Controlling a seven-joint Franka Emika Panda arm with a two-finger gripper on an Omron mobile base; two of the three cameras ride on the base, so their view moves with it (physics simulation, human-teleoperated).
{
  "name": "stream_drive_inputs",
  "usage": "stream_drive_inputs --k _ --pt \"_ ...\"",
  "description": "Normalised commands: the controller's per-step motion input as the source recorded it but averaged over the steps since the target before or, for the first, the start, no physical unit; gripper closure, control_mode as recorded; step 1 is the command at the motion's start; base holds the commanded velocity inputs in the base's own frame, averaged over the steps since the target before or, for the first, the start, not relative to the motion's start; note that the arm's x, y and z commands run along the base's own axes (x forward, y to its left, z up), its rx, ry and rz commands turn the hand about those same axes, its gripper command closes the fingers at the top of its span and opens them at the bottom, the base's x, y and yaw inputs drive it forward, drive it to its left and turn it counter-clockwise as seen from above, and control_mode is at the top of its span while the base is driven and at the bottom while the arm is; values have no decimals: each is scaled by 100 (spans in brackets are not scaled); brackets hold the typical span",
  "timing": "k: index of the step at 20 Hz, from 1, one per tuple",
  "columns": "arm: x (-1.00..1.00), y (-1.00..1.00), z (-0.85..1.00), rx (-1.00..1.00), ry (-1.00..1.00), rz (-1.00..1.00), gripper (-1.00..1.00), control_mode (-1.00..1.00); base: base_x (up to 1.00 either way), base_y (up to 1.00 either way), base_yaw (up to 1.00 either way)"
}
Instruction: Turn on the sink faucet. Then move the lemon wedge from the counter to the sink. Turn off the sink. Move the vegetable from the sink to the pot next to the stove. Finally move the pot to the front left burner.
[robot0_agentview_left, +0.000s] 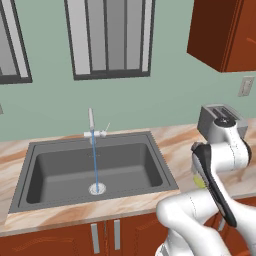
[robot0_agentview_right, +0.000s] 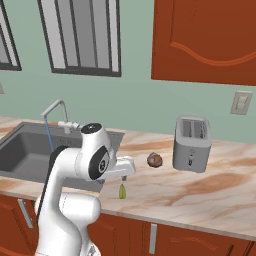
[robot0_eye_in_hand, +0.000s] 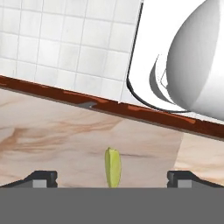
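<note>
The tiny yellow-green lemon wedge (robot0_eye_in_hand: 113, 167) is lying on the beige-and-orange marbled stone bench (robot0_eye_in_hand: 52, 135), directly between the two dark fingertips (robot0_eye_in_hand: 41, 178) of the claw (robot0_eye_in_hand: 113, 179). In the hand view the fingertips are standing wide apart on either side of the wedge and are not touching it, so the claw is released. In the right base view the wedge (robot0_agentview_right: 122, 191) is sitting just below the claw (robot0_agentview_right: 123, 179), near the bench's front edge.

To the left of the claw, the large dark grey rectangular sink (robot0_agentview_left: 65, 170) is sitting recessed in the bench (robot0_agentview_left: 175, 142). A thin blue stream of water (robot0_agentview_left: 94, 162) is falling from the slim silver-white gooseneck faucet (robot0_agentview_left: 92, 125) onto the round silver drain (robot0_agentview_left: 97, 188), well apart from the claw.

Beyond the claw and slightly to its right, a brown roundish lump (robot0_agentview_right: 155, 160) is resting on the bench (robot0_agentview_right: 200, 190). Just beside that lump, farther right, a silver two-slot toaster (robot0_agentview_right: 191, 143) is standing upright. Above the toaster, a reddish-brown wooden wall cabinet (robot0_agentview_right: 205, 40) is hanging on the pale green wall (robot0_agentview_right: 140, 100), with a white wall outlet (robot0_agentview_right: 242, 102) below it. Reddish-brown cabinet doors with silver handles (robot0_agentview_left: 95, 238) are sitting below the bench front.
</note>
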Motion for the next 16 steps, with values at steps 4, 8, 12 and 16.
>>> stream_drive_inputs --k 4,8,12,16 --pt "28 -4 -34 1 0 -5 -100 -100 0 0 0" --pt "27 -3 -37 0 0 -6 -100 -100 0 0 0" --pt "20 -4 -35 0 0 -6 -100 -100 0 0 0" --pt "10 -12 -35 0 0 -6 -100 -100 0 0 0"
